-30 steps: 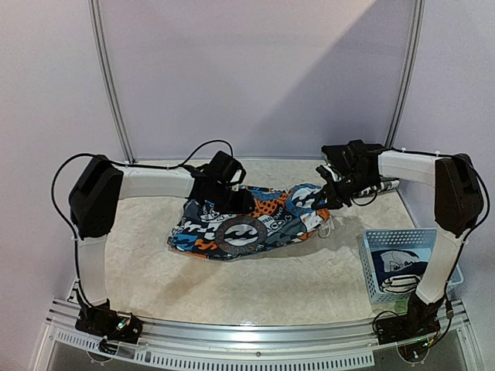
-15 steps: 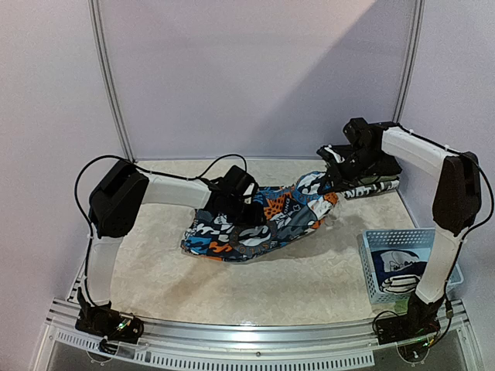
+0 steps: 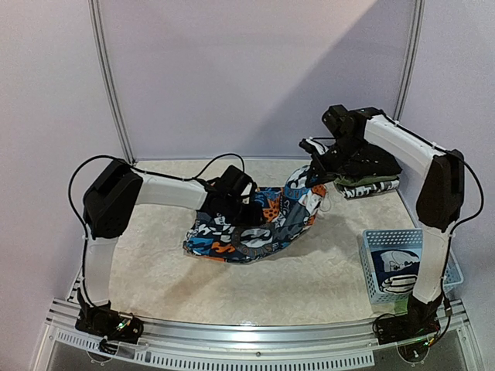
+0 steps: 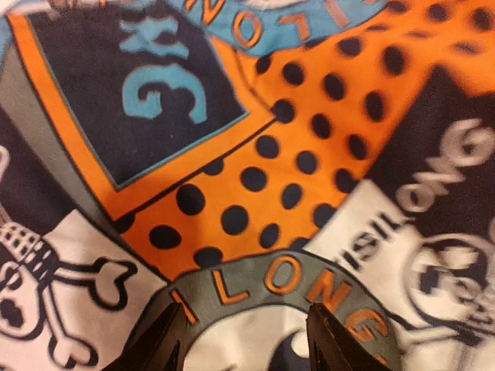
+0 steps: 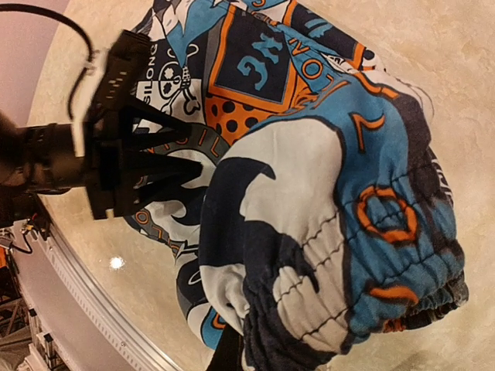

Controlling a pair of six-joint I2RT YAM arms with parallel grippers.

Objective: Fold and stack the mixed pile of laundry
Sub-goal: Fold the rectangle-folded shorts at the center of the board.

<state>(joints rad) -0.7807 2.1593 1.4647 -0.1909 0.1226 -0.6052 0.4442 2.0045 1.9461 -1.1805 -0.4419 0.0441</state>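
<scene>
Fold step under way — cartoon-print garment (image 3: pixel 247 229) on the table (image 3: pixel 325 286), one end lifted.
Your right gripper (image 3: pixel 313 166) is clamped shut on the elastic waistband, raised at far right near the folded stack (image 3: pixel 370 184); left gripper (image 3: pixel 249 207) is about half open, fingertips (image 4: pixel 166 340) straddling the print, pinching nothing visible. Next, I'd judge: carry the waistband across and lay it flat.

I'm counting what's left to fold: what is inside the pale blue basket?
In the pale blue basket lie a dark blue cloth with a white print and a white-and-black cloth. Anything beneath them is covered and cannot be seen.
</scene>
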